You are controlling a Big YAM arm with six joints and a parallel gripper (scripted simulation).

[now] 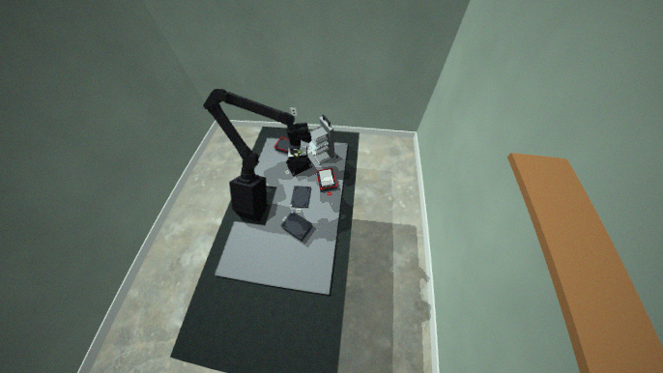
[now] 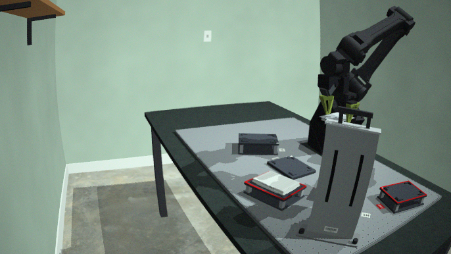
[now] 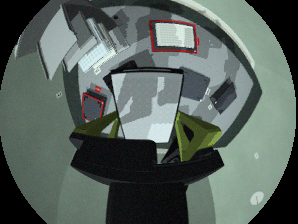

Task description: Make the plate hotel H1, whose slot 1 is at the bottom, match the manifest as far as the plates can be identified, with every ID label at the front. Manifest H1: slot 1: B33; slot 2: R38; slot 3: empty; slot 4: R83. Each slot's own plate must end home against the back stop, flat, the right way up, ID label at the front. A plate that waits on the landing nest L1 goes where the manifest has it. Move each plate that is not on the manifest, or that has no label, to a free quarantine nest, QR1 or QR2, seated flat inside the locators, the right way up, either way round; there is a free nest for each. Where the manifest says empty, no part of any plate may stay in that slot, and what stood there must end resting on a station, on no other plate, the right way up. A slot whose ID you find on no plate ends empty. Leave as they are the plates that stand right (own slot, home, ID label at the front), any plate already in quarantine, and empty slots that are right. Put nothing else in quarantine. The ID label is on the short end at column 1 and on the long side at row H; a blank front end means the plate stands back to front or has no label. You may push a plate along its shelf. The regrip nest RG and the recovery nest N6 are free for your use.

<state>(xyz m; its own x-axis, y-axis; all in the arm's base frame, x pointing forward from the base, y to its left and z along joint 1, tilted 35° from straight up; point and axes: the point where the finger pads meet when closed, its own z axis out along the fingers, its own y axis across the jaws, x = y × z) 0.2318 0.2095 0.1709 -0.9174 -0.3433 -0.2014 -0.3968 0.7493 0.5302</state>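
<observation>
My gripper (image 3: pixel 147 113) has yellow-green fingers and is shut on a white plate (image 3: pixel 147 106), gripping its two long sides. In the exterior view the gripper (image 2: pixel 340 110) holds the plate (image 2: pixel 342 119) roughly level, just above and behind the top of the grey plate hotel H1 (image 2: pixel 345 177). The top view shows the gripper (image 1: pixel 298 152) just left of the hotel (image 1: pixel 325 142), whose shelves hold pale plates. I cannot read any label. A red-edged quarantine nest holds a white plate (image 2: pixel 275 184). The other red-edged nest (image 2: pixel 402 194) is empty.
Two dark empty nests stand on the grey board, one raised (image 2: pixel 258 141) and one low (image 2: pixel 291 166). A black tilted stand (image 1: pixel 300 165) sits below the gripper. The arm's base (image 1: pixel 247 195) is at the board's left edge.
</observation>
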